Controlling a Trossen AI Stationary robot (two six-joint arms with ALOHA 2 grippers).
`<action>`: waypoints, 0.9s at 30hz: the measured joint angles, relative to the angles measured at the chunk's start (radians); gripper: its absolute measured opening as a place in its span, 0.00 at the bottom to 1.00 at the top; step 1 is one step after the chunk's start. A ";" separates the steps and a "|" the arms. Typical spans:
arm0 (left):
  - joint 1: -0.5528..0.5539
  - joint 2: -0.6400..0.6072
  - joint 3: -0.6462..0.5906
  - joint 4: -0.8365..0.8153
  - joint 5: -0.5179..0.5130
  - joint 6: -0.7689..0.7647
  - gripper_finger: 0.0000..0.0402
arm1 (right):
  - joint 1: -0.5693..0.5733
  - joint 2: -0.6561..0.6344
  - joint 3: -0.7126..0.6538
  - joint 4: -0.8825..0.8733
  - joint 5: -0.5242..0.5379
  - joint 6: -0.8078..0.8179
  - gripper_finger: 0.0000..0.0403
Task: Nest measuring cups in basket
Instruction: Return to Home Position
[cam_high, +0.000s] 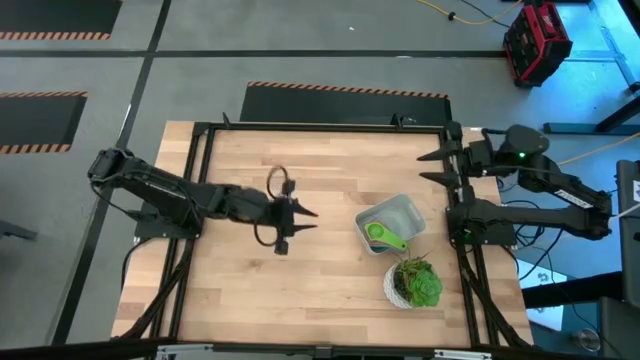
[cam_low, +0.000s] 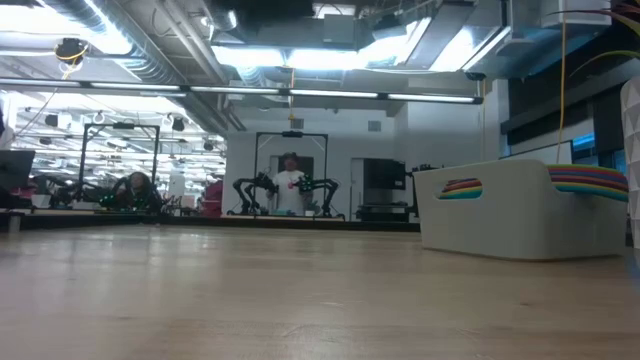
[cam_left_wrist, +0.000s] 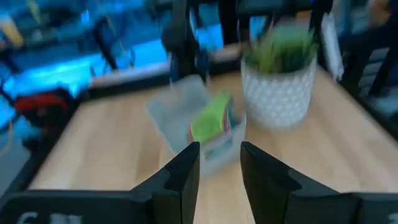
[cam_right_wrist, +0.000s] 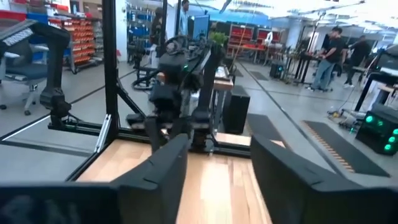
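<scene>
Both are empty: the left gripper is part-open near the basket, and the right gripper is part-open and closing. A sloppy swing home could knock the cups out.

The shallow light-gray rectangular basket is set on the right half of the pale wooden bench, and the stack of small plastic measuring cups is held in its front-left corner. The round white pot with a green plant is placed just in front of the basket. The dark left hand is positioned over the bench's middle, left of the basket and apart from it; the dark right hand is found behind the basket, near the far right corner.
</scene>
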 joint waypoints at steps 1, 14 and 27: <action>0.014 -0.014 0.000 0.018 0.024 0.011 0.27 | 0.000 -0.011 0.000 -0.012 0.000 0.000 0.42; 0.204 -0.246 0.000 -0.139 0.319 0.048 0.27 | 0.000 -0.149 0.000 -0.226 0.027 -0.005 0.24; 0.227 -0.514 -0.010 -0.363 0.320 0.084 0.27 | 0.000 -0.235 -0.103 -0.286 0.027 0.004 0.23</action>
